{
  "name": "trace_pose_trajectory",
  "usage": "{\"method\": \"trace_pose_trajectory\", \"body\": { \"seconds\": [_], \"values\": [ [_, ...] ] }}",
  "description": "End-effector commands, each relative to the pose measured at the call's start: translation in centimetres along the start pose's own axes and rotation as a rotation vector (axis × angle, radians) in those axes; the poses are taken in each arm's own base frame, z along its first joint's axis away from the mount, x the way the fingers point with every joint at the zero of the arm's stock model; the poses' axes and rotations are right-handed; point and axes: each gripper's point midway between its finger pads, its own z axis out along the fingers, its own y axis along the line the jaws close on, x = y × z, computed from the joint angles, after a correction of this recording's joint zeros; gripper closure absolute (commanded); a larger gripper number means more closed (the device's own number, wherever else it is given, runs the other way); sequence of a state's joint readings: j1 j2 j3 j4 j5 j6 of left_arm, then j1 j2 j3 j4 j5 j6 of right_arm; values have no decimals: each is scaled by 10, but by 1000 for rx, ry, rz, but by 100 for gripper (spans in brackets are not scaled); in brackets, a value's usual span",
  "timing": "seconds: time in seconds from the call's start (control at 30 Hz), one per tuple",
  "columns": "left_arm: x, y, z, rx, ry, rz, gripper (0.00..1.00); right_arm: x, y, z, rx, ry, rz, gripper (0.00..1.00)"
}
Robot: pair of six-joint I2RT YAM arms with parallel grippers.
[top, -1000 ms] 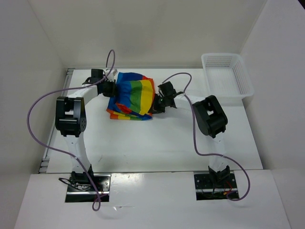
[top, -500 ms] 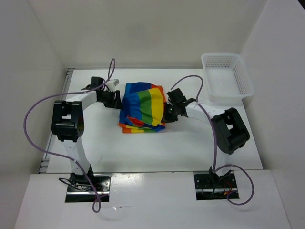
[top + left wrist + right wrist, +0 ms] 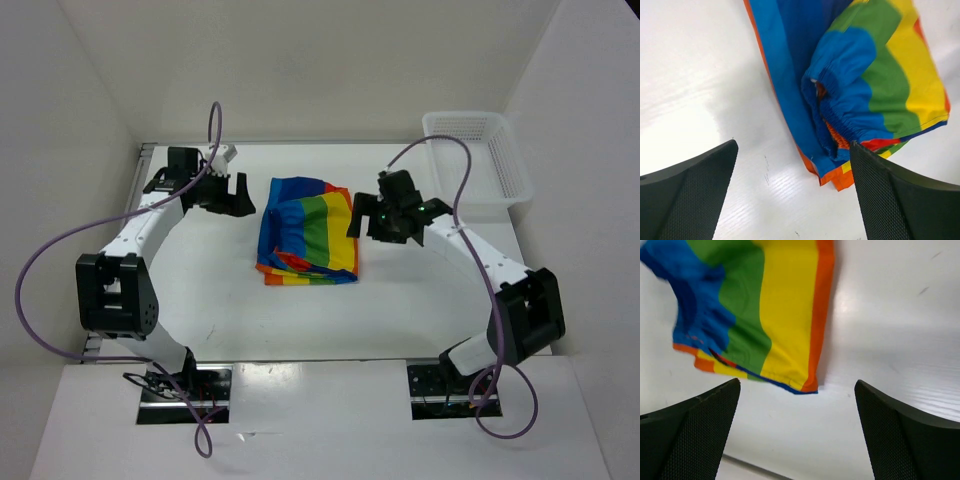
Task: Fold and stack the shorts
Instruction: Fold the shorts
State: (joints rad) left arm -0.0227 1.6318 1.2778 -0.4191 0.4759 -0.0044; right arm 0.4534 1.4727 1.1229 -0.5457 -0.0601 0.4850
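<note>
The rainbow-striped shorts (image 3: 308, 232) lie folded in a bundle at the middle of the table. My left gripper (image 3: 240, 194) hangs just left of them, open and holding nothing. In the left wrist view the blue waistband edge of the shorts (image 3: 840, 95) lies ahead of the spread fingers (image 3: 690, 195). My right gripper (image 3: 366, 218) stands open by the bundle's right edge. The right wrist view has the shorts' yellow and orange stripes (image 3: 785, 315) beyond its wide fingers (image 3: 910, 440), and nothing between them.
A white mesh basket (image 3: 478, 162) sits at the table's back right corner. White walls close in the table at the back and on both sides. Purple cables loop off both arms.
Both grippers went from shut on the shorts to open and drew back to either side. The shorts moved right and now lie flat on the table.
</note>
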Motion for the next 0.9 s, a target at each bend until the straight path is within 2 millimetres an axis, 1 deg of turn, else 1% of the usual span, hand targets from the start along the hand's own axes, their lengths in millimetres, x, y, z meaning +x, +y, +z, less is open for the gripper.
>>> {"method": "trace_pose_trajectory", "body": {
  "seconds": [0.0, 0.03, 0.07, 0.1, 0.13, 0.17, 0.2, 0.23, 0.27, 0.3, 0.37, 0.43, 0.5, 0.57, 0.6, 0.63, 0.7, 0.73, 0.77, 0.8, 0.83, 0.87],
  "values": [
    [-36, -14, -30, -15, -109, 67, 1, -50, -23, -44, 104, -167, 88, 0],
    [-45, -18, -38, -18, -143, 86, 1, -54, -30, -50, 129, -183, 112, 0],
    [-47, -18, -42, -27, -154, 91, 1, -57, -42, -55, 181, -191, 126, 0],
    [-54, -22, -50, -30, -183, 107, 1, -60, -53, -60, 217, -205, 153, 0],
    [-58, -23, -53, -31, -199, 116, 1, -64, -59, -65, 242, -217, 161, 0],
    [-58, -23, -53, -31, -199, 116, 1, -61, -66, -66, 270, -207, 159, 0],
    [-60, -25, -56, -31, -207, 120, 1, -67, -72, -69, 285, -224, 161, 0],
    [-60, -27, -56, -21, -208, 121, 1, -65, -74, -73, 297, -221, 161, 0],
    [-60, -27, -56, -21, -208, 121, 1, -66, -80, -78, 314, -227, 161, 0],
    [-60, -27, -56, -21, -208, 121, 1, -63, -84, -79, 326, -218, 168, 0],
    [-60, -27, -56, -21, -208, 121, 1, -67, -90, -89, 332, -241, 187, 0],
    [-60, -28, -56, -11, -208, 122, 1, -70, -93, -96, 340, -267, 195, 0],
    [-60, -28, -56, -11, -208, 122, 1, -69, -94, -105, 349, -278, 195, 0],
    [-54, -24, -56, -17, -194, 108, 1, -69, -104, -112, 384, -293, 210, 0],
    [-52, -23, -53, -17, -186, 104, 1, -68, -104, -115, 384, -295, 210, 0],
    [-52, -23, -53, -17, -186, 104, 1, -70, -113, -120, 415, -299, 219, 0],
    [-52, -23, -53, -17, -186, 104, 1, -70, -121, -133, 441, -322, 236, 0],
    [-51, -19, -54, -23, -181, 94, 1, -75, -129, -142, 459, -350, 246, 0],
    [-51, -18, -54, -34, -180, 93, 1, -74, -133, -147, 470, -352, 246, 0],
    [-51, -14, -55, -41, -183, 87, 1, -76, -136, -158, 471, -381, 250, 0],
    [-48, -10, -56, -63, -173, 80, 1, -77, -139, -163, 474, -397, 261, 0],
    [-50, -6, -60, -83, -183, 78, 1, -80, -142, -170, 485, -423, 256, 0]
  ]
}}
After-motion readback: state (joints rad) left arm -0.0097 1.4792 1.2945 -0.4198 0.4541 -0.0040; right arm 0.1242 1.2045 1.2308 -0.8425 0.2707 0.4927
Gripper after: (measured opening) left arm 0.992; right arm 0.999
